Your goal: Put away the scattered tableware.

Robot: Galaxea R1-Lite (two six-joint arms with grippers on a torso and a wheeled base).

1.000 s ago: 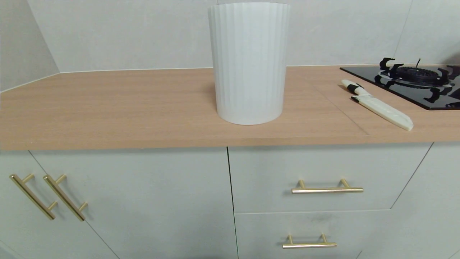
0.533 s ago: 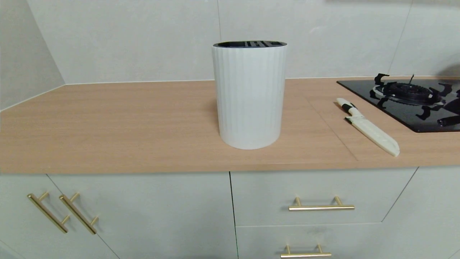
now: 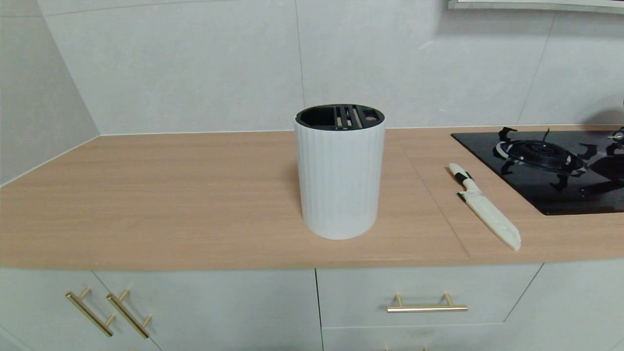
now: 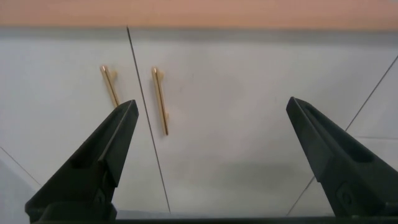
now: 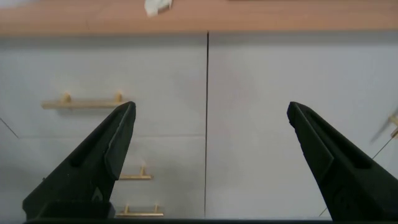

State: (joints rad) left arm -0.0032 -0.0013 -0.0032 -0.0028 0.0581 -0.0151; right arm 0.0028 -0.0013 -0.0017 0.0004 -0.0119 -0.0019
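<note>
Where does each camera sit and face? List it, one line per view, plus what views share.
Head view: on the head, looking forward and down at counter, knife block, knife and stove.
Left wrist view: on the left wrist, facing paired door handles; open left tool frames them.
Right wrist view: on the right wrist, facing a drawer handle; open right tool frames the seam beside the drawers.
Shared: head and right wrist views both show the knife's tip and drawer handle.

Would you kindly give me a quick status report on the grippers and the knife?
Left gripper and right gripper open, empty, facing cabinet fronts. Knife flat on countertop, between knife block and gas hob. Nothing blocking it.
</note>
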